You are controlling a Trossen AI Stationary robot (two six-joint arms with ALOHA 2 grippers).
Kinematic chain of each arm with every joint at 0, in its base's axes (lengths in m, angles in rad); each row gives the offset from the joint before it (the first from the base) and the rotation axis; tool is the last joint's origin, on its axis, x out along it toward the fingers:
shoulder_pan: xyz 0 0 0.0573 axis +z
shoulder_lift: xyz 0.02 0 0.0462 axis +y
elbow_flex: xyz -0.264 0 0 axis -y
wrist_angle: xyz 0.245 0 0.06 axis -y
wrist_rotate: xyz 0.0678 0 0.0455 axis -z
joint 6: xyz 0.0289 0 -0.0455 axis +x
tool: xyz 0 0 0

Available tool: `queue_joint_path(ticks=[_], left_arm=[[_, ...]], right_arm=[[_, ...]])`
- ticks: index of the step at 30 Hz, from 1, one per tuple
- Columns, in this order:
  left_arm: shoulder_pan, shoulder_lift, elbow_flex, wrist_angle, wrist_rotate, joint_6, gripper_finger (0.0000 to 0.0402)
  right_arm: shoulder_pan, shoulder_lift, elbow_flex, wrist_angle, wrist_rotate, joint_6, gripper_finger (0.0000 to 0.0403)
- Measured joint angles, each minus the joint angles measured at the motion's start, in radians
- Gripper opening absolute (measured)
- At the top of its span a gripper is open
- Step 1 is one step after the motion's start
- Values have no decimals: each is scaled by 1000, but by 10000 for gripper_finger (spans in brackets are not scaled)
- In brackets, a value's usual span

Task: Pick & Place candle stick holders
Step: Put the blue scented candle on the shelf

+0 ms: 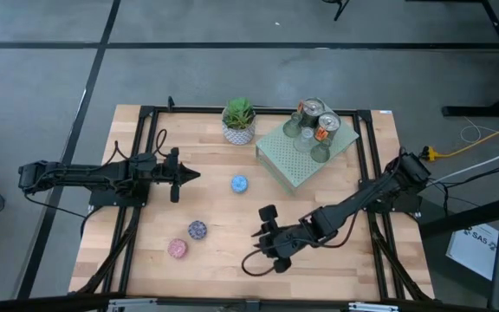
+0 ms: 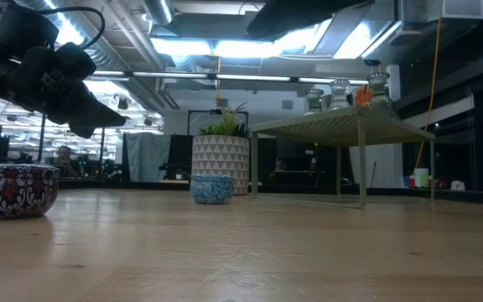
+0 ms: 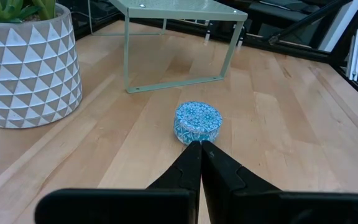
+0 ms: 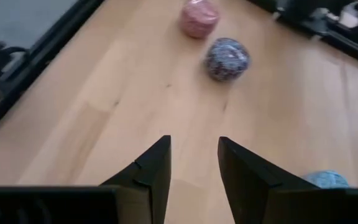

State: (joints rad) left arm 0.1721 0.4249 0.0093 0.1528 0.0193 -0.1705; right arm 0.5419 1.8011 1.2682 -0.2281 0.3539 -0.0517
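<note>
1. Left gripper (image 3: pixel 201 144): jaws together, empty, just short of the blue holder (image 1: pixel 239 184).
2. Right gripper (image 4: pixel 193 155): jaws apart, empty, aimed at the purple holder (image 4: pixel 227 59) and pink holder (image 4: pixel 199 17).
3. Three holders (image 1: pixel 312 128) and two cans on the green stand (image 1: pixel 289 161).

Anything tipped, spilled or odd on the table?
Nothing stands out. Blue holder, purple holder and pink holder sit upright on the wood; the rest cluster on the green slab. No spill or damage shows.
</note>
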Motion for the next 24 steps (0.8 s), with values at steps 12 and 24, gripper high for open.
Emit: queue_joint_path(ticks=[12,24], left_arm=[[0,0,0,0,0,0,6],[0,0,0,0,0,0,8]], right_arm=[[-58,0,0,33,12,53,201],[-65,0,0,-54,12,213,331]])
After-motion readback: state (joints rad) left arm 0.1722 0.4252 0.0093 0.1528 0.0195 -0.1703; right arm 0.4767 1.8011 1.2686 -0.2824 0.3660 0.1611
